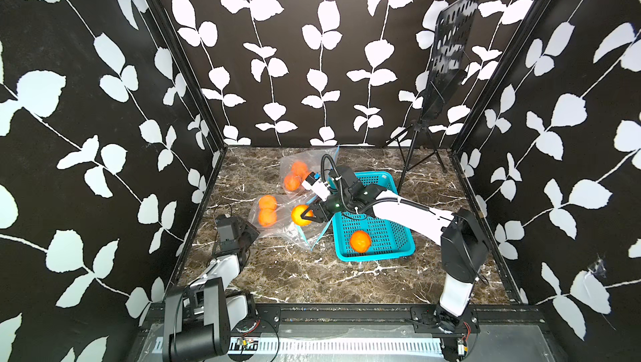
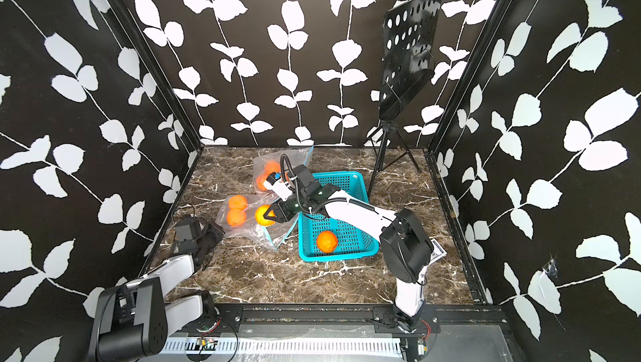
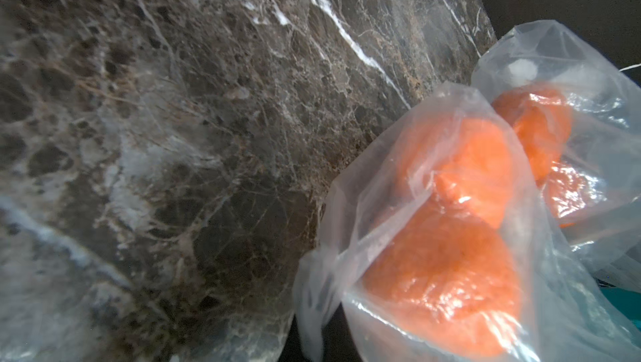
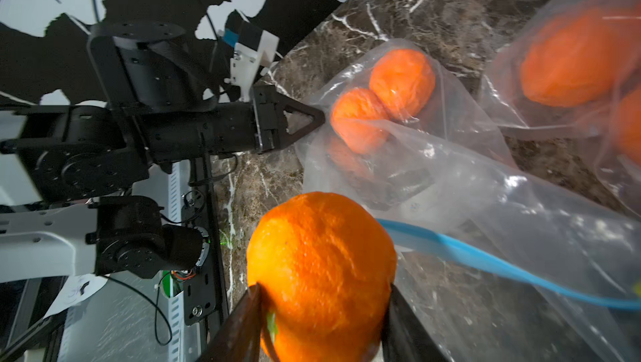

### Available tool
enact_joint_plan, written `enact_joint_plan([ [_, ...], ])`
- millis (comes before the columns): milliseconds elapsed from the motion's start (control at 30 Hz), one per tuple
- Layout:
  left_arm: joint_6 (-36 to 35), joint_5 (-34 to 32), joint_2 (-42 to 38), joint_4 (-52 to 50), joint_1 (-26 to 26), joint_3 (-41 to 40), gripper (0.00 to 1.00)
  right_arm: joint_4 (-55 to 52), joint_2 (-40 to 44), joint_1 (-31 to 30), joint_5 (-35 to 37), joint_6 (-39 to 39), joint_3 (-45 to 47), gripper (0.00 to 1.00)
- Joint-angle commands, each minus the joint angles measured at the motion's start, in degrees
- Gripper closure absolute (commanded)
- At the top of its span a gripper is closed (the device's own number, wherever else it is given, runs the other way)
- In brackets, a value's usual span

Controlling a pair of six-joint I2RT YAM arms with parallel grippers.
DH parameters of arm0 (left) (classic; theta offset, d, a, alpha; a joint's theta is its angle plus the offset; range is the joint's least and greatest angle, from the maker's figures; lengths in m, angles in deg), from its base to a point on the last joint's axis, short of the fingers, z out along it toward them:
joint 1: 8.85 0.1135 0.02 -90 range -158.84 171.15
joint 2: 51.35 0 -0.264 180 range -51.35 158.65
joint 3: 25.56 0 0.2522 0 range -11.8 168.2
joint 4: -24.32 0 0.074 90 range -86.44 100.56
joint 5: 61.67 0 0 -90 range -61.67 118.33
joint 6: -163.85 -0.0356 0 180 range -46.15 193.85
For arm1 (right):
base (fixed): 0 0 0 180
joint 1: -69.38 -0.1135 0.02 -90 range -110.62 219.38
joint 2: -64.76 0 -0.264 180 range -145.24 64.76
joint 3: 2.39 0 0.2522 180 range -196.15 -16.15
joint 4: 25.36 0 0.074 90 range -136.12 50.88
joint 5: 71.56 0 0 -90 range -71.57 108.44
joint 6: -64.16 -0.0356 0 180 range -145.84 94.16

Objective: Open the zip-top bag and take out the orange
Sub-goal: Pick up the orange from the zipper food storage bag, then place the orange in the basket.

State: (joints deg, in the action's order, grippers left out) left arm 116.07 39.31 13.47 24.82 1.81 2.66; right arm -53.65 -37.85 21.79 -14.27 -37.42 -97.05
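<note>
I have the right end effector clamped on the orange just outside the bag mouth near table centre, the left end effector pinched shut on the bag's far end, seemingly to anchor it.

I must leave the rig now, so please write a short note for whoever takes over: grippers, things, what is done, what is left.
Left gripper: shut on the closed end of the near bag.
Right gripper: shut on an orange at that bag's open mouth, clear of the plastic.
Two oranges are inside the near bag; another orange lies in the teal basket; the far bag holds more.
Done: bag open, orange gripped.
Left: probably carry it to the basket.
</note>
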Motion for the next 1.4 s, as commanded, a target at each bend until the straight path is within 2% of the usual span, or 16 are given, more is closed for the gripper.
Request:
enact_joint_plan([
  [0, -0.34, 1.69, -2.35, -0.65, -0.06, -0.81, 1.00, -6.23, 12.93, 0.79, 11.87, -1.59, 6.45, 0.54],
  [67, -0.76, 3.31, -2.97, -0.43, 0.05, -0.83, 0.99, -8.89, 19.95, 1.71, 17.94, -5.40, 12.47, 0.54],
  [133, -1.31, 4.34, -4.04, -1.44, 0.05, -0.49, 0.92, -13.27, 26.01, 2.73, 23.16, -6.97, 16.03, 0.55],
  [267, -2.25, 5.62, -6.33, -4.46, 0.04, 0.28, 0.80, -22.33, 30.66, 7.25, 22.68, -9.64, 19.26, 0.55],
  [333, -2.96, 6.98, -7.88, -5.99, 0.07, 0.43, 0.65, -27.31, 30.51, 7.73, 26.34, -9.72, 19.42, 0.55],
  [400, -3.45, 7.82, -9.77, -7.31, 0.05, 0.35, 0.40, -31.92, 29.94, 8.19, 32.73, -10.04, 19.53, 0.54],
  [467, -3.33, 7.97, -10.99, -8.05, 0.03, 0.31, 0.19, -31.88, 29.15, 9.61, 34.00, -9.96, 21.02, 0.54],
  [500, -3.28, 8.31, -11.58, -8.60, 0.06, 0.47, 0.13, -31.32, 28.45, 10.26, 33.70, -9.98, 21.81, 0.54],
  [600, -3.14, 8.71, -13.11, -9.74, 0.06, 1.04, 0.11, -31.61, 25.88, 10.59, 35.85, -10.00, 22.63, 0.54],
  [767, -6.83, 11.67, -14.11, -14.32, 1.16, 4.70, 0.09, -30.52, 21.23, 10.67, 34.47, -10.56, 23.60, 0.50],
  [867, -6.90, 12.41, -14.24, -14.56, 1.47, 5.34, 0.09, -28.67, 20.27, 10.68, 34.77, -11.00, 24.97, 0.45],
  [1000, -7.16, 13.19, -14.67, -15.86, 1.49, 6.65, 0.08, -27.64, 18.84, 10.85, 34.98, -11.22, 25.72, 0.43],
  [1100, -7.93, 13.56, -14.31, -17.33, 1.64, 7.69, 0.06, -28.79, 17.24, 11.28, 37.92, -11.39, 25.69, 0.42],
  [1167, -8.11, 14.04, -13.52, -17.53, 1.60, 7.80, 0.04, -28.82, 17.09, 11.81, 39.35, -11.67, 26.13, 0.36],
  [1267, -8.18, 13.45, -13.05, -18.09, 1.63, 7.98, 0.01, -27.12, 18.99, 11.91, 38.99, -10.69, 26.43, 0.13],
  [1367, -8.84, 11.50, -14.55, -20.78, 1.72, 9.19, 0.01, -23.28, 24.82, 11.82, 40.33, -8.94, 27.19, 0.06],
])
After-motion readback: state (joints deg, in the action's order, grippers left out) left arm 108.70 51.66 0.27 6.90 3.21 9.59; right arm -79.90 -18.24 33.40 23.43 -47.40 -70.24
